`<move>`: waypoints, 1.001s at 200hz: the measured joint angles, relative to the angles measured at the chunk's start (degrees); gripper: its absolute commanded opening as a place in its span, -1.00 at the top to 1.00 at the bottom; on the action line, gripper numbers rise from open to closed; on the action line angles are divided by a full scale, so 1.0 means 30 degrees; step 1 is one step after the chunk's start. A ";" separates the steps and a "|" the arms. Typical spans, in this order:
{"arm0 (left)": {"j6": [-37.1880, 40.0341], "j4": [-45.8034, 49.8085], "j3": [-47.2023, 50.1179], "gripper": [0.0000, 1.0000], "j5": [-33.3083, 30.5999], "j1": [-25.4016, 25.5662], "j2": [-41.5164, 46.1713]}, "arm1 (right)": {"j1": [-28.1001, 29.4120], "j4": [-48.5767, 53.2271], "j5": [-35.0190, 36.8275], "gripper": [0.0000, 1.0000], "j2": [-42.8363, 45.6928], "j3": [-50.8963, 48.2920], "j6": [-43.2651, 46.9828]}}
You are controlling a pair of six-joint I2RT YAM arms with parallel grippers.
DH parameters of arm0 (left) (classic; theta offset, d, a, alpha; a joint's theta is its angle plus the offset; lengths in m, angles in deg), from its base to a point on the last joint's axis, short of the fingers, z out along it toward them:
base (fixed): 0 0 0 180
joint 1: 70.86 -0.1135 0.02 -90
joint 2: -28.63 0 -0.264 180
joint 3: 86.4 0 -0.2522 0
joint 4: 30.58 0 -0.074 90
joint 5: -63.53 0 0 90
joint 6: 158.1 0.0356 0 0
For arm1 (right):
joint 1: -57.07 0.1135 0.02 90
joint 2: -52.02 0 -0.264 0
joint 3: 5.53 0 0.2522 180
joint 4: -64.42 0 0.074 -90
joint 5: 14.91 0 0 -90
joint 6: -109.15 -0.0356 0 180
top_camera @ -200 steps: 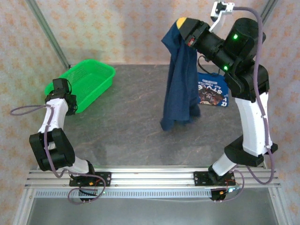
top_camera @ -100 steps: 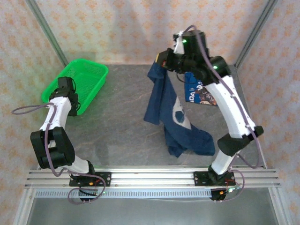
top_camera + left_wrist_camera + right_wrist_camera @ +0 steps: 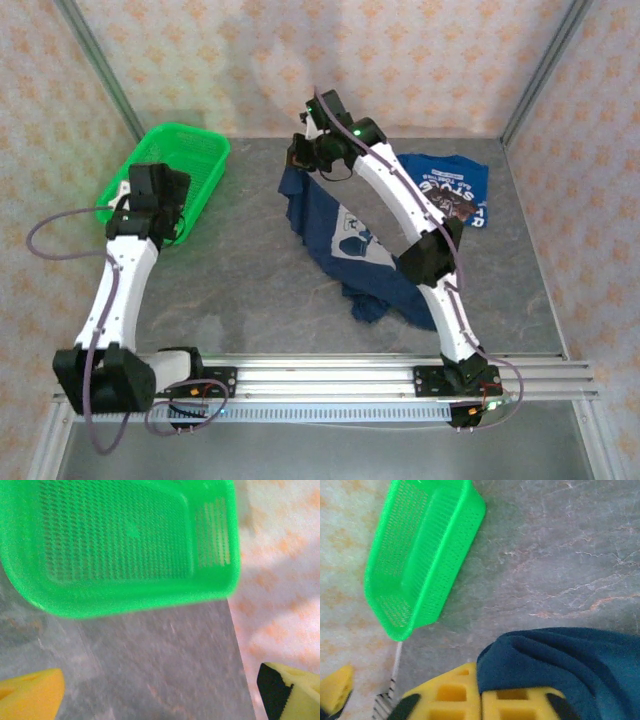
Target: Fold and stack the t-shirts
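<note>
The dark navy cloth t-shirt (image 3: pixel 325 220) lies crumpled in the middle of the desk (image 3: pixel 240 290), its far edge pinched by the right hand (image 3: pixel 481 700), fingers nearly closed. The left hand (image 3: pixel 160 685) gapes wide, holding nothing, beside the green plastic mesh basket (image 3: pixel 125 545). Best tug the cloth taut and flat before letting go.

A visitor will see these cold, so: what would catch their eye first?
The bright green basket at the table's far left, with the left gripper open near it. Then the navy tee sprawled crumpled mid-table, its far edge pinched in the right gripper. The blue printed tee lies flat at the far right.
</note>
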 measured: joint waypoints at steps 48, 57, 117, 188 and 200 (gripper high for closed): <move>0.2011 -0.0561 0.4634 -0.88 0.1654 0.4357 0.2608 | -0.0809 0.0525 0.1173 -0.42 -0.0044 -0.0109 0.1071; 0.2244 -0.0678 0.5872 -0.84 0.2047 0.4801 0.2849 | -0.1020 0.0889 0.1712 -0.43 0.0729 -0.1100 0.1588; 0.3264 -0.2834 0.8677 -0.50 0.3949 0.6564 0.0532 | 0.0102 -0.0401 0.4320 -0.37 1.4455 -2.1223 0.2535; 0.4481 -0.6368 0.5399 -0.35 0.5435 0.7934 -0.5960 | 0.1588 -0.7563 0.4175 -0.33 1.1132 -2.6476 0.2244; 0.4481 -0.6506 0.5297 -0.34 0.5421 0.7934 -0.6135 | 0.1865 -0.8138 0.4124 -0.32 1.0258 -2.6206 0.2251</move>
